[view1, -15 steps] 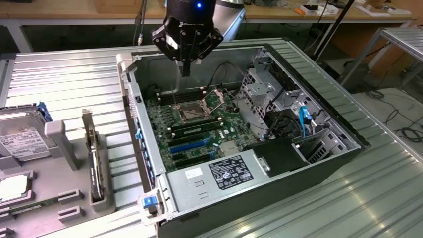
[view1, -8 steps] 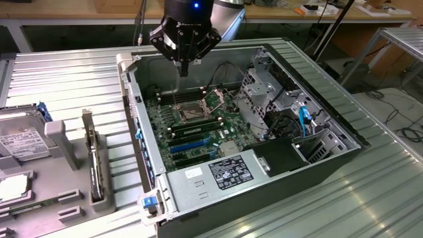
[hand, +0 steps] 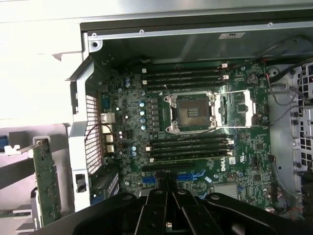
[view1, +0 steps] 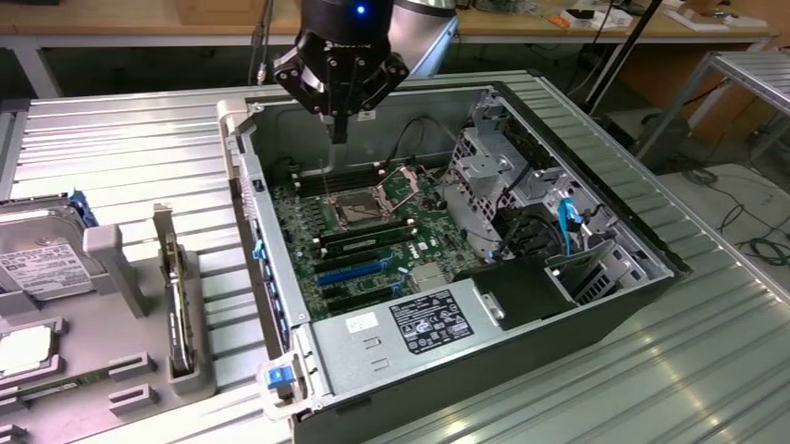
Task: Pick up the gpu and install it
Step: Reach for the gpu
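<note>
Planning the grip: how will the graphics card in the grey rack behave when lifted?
Probably stiff and light: the graphics card is a thin board. It stands on edge in the grey rack, so a sideways nudge might tip it. Bare circuitry looks fragile.

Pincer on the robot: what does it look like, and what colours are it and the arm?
The pincer is black, built from jointed bars that narrow towards slim tips. A round black body sits above it, with a small blue light glowing on it. The arm behind is smooth and silver-grey.
</note>
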Controlling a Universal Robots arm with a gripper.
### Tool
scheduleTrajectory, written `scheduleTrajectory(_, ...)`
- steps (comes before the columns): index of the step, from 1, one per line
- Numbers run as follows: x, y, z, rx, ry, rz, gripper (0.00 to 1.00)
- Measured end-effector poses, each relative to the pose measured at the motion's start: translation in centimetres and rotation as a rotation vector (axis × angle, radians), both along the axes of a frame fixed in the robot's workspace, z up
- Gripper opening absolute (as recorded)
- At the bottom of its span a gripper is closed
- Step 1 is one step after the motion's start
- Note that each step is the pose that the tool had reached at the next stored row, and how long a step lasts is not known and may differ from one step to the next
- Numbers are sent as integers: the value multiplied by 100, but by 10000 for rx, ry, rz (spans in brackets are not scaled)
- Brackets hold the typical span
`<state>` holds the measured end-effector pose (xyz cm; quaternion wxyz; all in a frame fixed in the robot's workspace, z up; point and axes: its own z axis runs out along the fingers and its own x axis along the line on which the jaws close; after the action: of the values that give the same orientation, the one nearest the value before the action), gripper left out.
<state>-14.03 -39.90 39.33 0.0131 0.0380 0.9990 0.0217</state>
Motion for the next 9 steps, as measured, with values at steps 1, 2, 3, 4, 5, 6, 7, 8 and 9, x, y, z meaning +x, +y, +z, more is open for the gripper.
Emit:
scheduleTrajectory(1,-4,0,0,0,0,0,11)
scheduleTrajectory(2,-11,0,0,0,0,-1,11)
scheduleTrajectory(3,-15,0,0,0,0,0,11)
scheduleTrajectory(4,-20,0,0,0,0,0,11)
scheduleTrajectory(5,-25,0,0,1,0,0,11)
scheduleTrajectory(6,-30,0,0,0,0,0,11)
scheduleTrajectory(7,-34,0,0,0,0,0,11)
scheduleTrajectory(8,-37,0,0,0,0,0,11)
scheduleTrajectory(9,-42,0,0,0,0,0,11)
